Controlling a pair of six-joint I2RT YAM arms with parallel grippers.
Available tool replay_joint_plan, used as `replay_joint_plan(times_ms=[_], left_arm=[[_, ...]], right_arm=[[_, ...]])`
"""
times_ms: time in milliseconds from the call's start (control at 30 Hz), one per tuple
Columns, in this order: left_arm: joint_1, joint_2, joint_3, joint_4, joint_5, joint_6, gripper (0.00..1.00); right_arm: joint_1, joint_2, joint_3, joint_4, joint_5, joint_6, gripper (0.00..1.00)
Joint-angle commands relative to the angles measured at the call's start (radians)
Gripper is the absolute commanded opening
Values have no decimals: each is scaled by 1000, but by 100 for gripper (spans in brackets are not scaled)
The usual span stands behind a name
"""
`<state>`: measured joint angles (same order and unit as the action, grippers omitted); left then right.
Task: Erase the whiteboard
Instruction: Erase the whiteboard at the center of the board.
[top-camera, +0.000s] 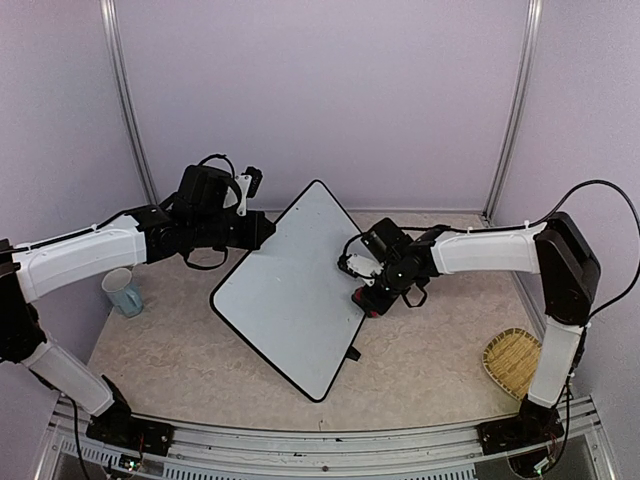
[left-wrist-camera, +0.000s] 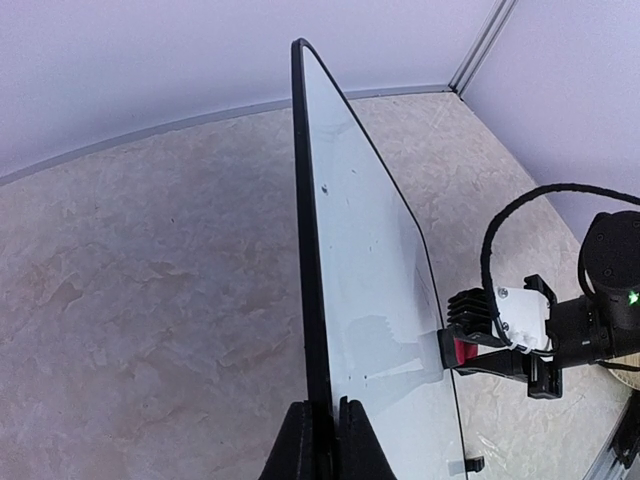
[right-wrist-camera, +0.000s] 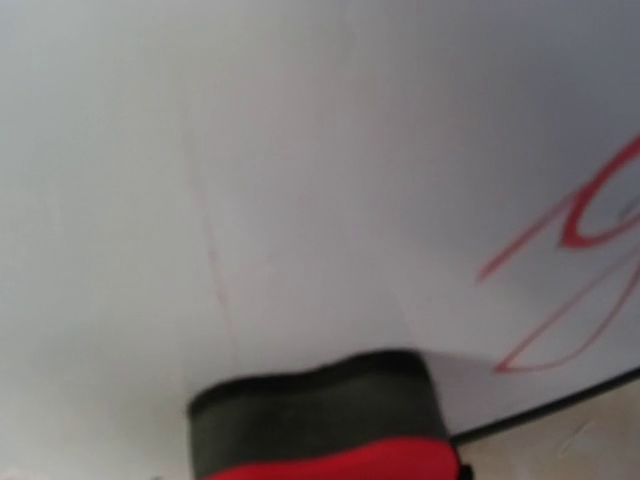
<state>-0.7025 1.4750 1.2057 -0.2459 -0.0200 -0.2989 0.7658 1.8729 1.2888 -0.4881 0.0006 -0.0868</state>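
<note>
The eraser (right-wrist-camera: 320, 430) was blurred and cut off at the bottom; the red marks (right-wrist-camera: 525, 243) ran off right, unreadable. My left fingers (left-wrist-camera: 295, 445) on the whiteboard (left-wrist-camera: 370, 260) were cropped.

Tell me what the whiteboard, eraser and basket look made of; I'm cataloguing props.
Whiteboard: smooth glossy white panel, showing reflections, probably coated board; thin black frame, perhaps plastic. Eraser: matte dark felt-like pad on a red body, seemingly plastic. Basket: tan ribbed weave, likely bamboo or straw.
</note>
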Motion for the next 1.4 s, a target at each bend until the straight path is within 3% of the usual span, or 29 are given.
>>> replay_joint_plan(times_ms=[0,633,1367], left_arm=[[-34,-4,-38,-51,72,51,0],[-30,-11,-52,-50,68,56,0],[-25,-13,-48,-53,73,56,0]], right_arm=[[23,8,-20,5,-37,4,22],[18,74,286,-18,21,-12,22],[-2,94,89,-59,158,-57,21]])
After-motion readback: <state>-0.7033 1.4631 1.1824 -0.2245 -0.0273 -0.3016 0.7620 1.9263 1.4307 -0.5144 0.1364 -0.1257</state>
